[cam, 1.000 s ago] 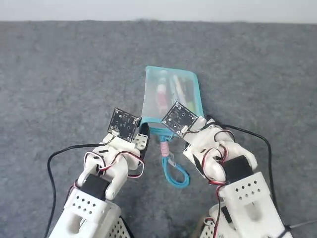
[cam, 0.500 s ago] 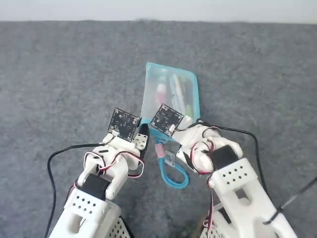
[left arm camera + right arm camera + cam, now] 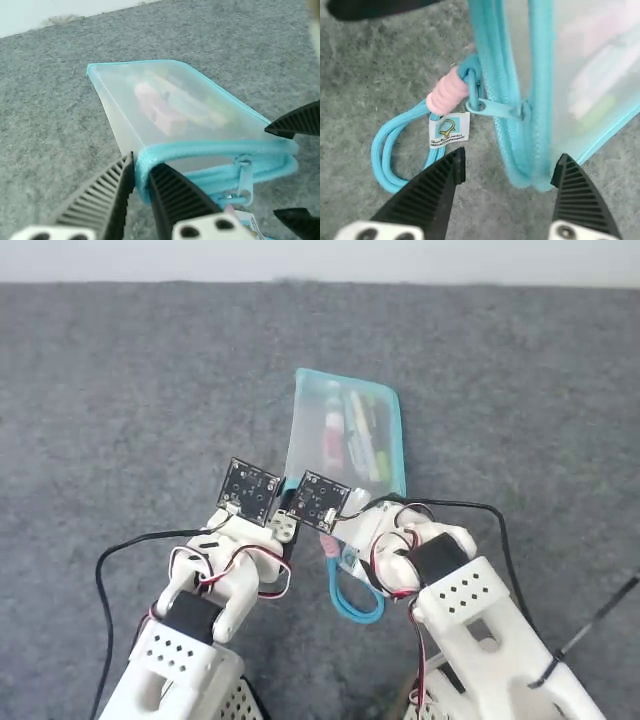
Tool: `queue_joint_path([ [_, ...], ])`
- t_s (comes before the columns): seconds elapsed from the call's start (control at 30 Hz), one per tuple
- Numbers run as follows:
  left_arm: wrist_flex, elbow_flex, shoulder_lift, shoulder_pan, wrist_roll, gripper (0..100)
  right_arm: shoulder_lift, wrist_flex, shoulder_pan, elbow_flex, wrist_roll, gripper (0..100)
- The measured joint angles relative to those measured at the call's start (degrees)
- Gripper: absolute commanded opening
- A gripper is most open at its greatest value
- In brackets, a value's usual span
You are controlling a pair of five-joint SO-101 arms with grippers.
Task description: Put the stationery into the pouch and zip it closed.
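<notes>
Well, on my feeds the left gripper (image 3: 141,166) was clenched on the turquoise seam at the near corner of the pouch (image 3: 165,100), with the edge pinched between its two ribbed fingers (image 3: 107,195). The pouch sloped down to the grey carpeted table (image 3: 120,390), stretching away from those fingertips. The stationery (image 3: 345,435) was inside it and showed through the clear wall. The right gripper (image 3: 512,159) was released, its fingers spread wide to either side of the pouch's zip edge. The zipper pull (image 3: 495,108) sat in the gap just beyond the fingertips, touching neither. A pink bead (image 3: 445,91) and a looped turquoise cord (image 3: 395,150) hung off the pull, and a small paper tag (image 3: 449,129) lay just past one fingertip. From these angles I could not tell for sure how far the zip was drawn
</notes>
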Motion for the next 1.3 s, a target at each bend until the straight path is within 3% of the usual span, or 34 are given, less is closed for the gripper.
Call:
queue_joint_path([
  [0.27,0.0,0.0,0.0,0.0,0.0,1,8.4,-8.8,0.4,-1.2,-0.9,25.2],
  [0.43,0.0,0.0,0.0,0.0,0.0,1,13.5,-9.5,4.6,-6.3,-3.4,0.0],
  [0.77,0.0,-0.1,-0.1,0.0,0.0,2,14.1,-10.3,6.8,-8.6,-9.6,0.6],
  [1.03,-0.1,-0.4,-0.3,-0.1,-0.8,18,14.7,-8.3,9.3,-13.1,-14.8,0.6],
  [1.3,3.6,-5.4,-0.9,-7.0,0.1,20,15.9,-6.2,11.5,-19.5,-17.1,0.6],
])
